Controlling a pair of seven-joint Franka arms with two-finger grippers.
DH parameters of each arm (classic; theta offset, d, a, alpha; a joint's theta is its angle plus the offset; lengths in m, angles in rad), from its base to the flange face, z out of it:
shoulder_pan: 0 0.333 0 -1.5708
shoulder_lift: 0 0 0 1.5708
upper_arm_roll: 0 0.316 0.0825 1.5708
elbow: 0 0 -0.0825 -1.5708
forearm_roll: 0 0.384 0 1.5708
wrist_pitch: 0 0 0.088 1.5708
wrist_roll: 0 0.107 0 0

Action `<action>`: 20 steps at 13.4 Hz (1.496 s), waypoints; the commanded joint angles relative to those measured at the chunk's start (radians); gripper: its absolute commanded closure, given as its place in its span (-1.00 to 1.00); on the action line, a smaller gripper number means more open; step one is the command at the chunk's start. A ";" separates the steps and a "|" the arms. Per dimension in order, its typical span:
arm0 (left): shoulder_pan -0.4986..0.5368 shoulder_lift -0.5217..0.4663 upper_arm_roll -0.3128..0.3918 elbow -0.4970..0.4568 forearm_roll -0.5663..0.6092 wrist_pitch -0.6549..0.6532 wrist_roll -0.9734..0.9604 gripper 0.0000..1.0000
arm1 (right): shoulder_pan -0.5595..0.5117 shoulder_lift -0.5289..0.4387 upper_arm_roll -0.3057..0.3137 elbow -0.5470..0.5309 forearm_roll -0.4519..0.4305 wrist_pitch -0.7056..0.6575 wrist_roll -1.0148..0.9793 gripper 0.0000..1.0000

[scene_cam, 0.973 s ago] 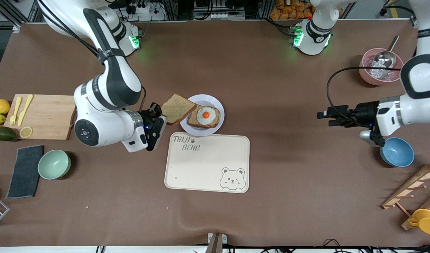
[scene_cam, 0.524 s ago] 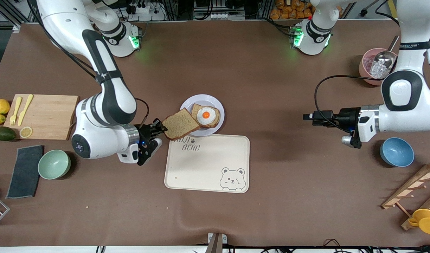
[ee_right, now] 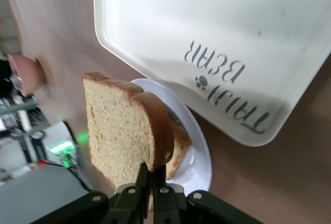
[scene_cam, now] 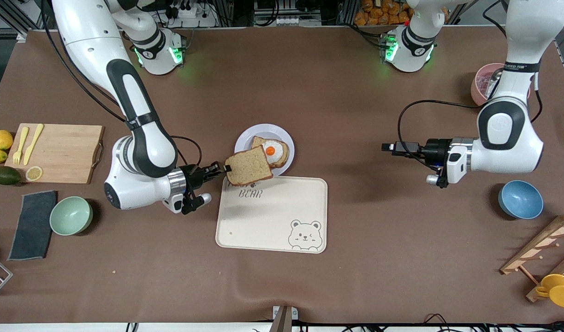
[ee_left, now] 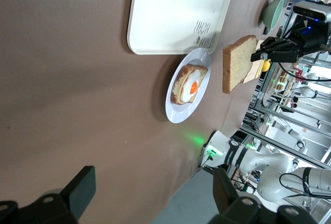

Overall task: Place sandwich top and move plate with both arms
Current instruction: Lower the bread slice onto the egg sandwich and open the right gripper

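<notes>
- We see the right tool (scene_cam: pixel 222 169) pinched tight on one crust edge of the sandwich top (scene_cam: pixel 248 166), which it carries in the air, cantilevered out ahead of its tips.
- The slice hangs over the plate's (scene_cam: pixel 249 134) rim nearest the front camera and the adjoining edge of the bear-printed tray (scene_cam: pixel 272 216); it touches neither.
- The relation we judge the next move turns on: the egg toast (scene_cam: pixel 273 151) lies just ahead of the right tool, along its pointing line and a little farther from the front camera than the held slice. The top covers only one corner of the toast, so we expect it must travel on along that line before it can be lowered.
- In the right wrist view the slice (ee_right: pixel 126 128) stands on edge, rising from the fingers (ee_right: pixel 139 190); we think it needs levelling to land flat.
- The left tool (scene_cam: pixel 387 147) hangs over bare counter (scene_cam: pixel 355 106) with its fingers spread wide and nothing between them, pointed toward the plate but well apart from it.
- The right tool is far nearer to the plate.
</notes>
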 commanded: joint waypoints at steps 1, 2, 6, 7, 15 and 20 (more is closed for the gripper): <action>-0.016 0.027 -0.008 -0.044 -0.029 0.016 0.068 -1.00 | 0.000 -0.124 0.007 -0.172 0.062 0.086 0.057 1.00; -0.019 0.035 -0.009 -0.058 -0.037 0.028 0.108 -1.00 | 0.009 -0.157 0.009 -0.227 0.079 0.140 0.057 1.00; -0.020 0.067 -0.010 -0.141 -0.199 0.087 0.264 -1.00 | 0.046 -0.207 0.009 -0.359 0.186 0.201 0.048 1.00; -0.029 0.072 -0.012 -0.157 -0.251 0.108 0.296 -1.00 | 0.057 -0.208 0.009 -0.382 0.214 0.201 0.045 1.00; -0.126 0.210 -0.012 -0.146 -0.502 0.157 0.481 -1.00 | 0.152 -0.196 0.009 -0.465 0.349 0.283 0.035 1.00; -0.181 0.278 -0.012 -0.125 -0.549 0.179 0.505 -1.00 | 0.150 -0.158 0.009 -0.469 0.358 0.281 0.008 1.00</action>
